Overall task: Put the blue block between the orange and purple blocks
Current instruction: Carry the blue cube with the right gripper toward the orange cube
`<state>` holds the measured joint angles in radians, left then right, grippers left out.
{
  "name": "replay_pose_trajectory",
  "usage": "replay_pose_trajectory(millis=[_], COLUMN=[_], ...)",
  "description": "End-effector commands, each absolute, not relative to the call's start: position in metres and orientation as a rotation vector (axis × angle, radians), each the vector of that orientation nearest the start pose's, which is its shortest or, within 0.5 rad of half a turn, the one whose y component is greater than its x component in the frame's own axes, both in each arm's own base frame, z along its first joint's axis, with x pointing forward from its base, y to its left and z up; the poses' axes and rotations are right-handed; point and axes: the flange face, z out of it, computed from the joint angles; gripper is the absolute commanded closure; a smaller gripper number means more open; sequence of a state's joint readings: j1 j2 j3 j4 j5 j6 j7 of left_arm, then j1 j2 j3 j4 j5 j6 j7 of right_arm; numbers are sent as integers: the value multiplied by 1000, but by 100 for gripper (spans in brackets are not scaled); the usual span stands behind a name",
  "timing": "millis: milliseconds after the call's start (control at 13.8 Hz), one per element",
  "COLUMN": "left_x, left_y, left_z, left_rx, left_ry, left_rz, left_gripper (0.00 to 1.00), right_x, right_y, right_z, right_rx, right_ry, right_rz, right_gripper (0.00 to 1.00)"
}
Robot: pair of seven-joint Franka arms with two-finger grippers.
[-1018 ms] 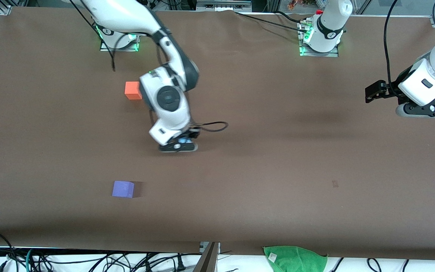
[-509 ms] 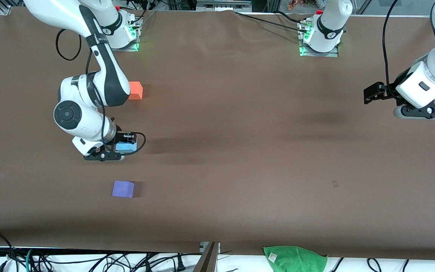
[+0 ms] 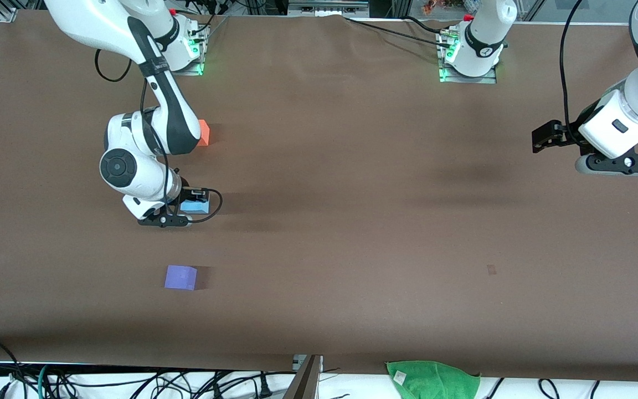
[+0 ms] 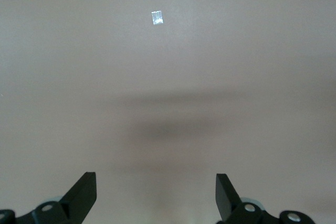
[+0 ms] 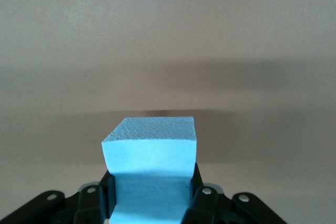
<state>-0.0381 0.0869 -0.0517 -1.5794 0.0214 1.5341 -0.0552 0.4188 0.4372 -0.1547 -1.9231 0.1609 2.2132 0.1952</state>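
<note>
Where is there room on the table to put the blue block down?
The bare brown mat between the bright orange matte cube and the violet-purple matte cube is free; the right claw, shut on the light sky-blue matte cube, is over it. It is crowded only near the orange cube, under the right arm. The left claw waits open at its end.

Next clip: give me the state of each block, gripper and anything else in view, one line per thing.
Blue block: held in the right gripper, over the table between the other two blocks.
Right gripper: shut on the blue block.
Left gripper: open, empty, waiting over the left arm's end of the table.
Orange block: on the table, partly hidden by the right arm.
Purple block: on the table, untouched.
Green cloth: crumpled at the table's edge nearest the front camera.
</note>
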Motion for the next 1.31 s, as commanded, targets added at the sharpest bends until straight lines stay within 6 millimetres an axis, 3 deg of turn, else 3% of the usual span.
replay_pose_trajectory(millis=[0,145,509,873,945,1018,1164,1236], left_x=[573,573,573,573,572,572,572,572], left_y=[-51,-51,-51,-52,-52,-52,-52,-52], left_z=[571,572,572,571,572,572,572,572], left_rx=[-3112,-3114,-3113,-3112,-3112,-3112,-3112,-3112], left_ry=[56,56,53,56,56,56,56,56], left_rz=[186,184,184,189,186,186,186,186], left_gripper=[0,0,0,0,0,0,0,0], right_x=[580,581,571,570,570,570,573,575], right_y=[161,144,138,138,138,138,136,135], right_z=[253,247,229,226,225,226,232,234], right_rx=[-3095,-3108,-3116,-3119,-3119,-3117,-3115,-3116], right_ry=[84,98,96,92,92,96,123,124], right_rz=[236,247,216,224,229,230,216,208], right_gripper=[59,59,57,53,48,35,0,0])
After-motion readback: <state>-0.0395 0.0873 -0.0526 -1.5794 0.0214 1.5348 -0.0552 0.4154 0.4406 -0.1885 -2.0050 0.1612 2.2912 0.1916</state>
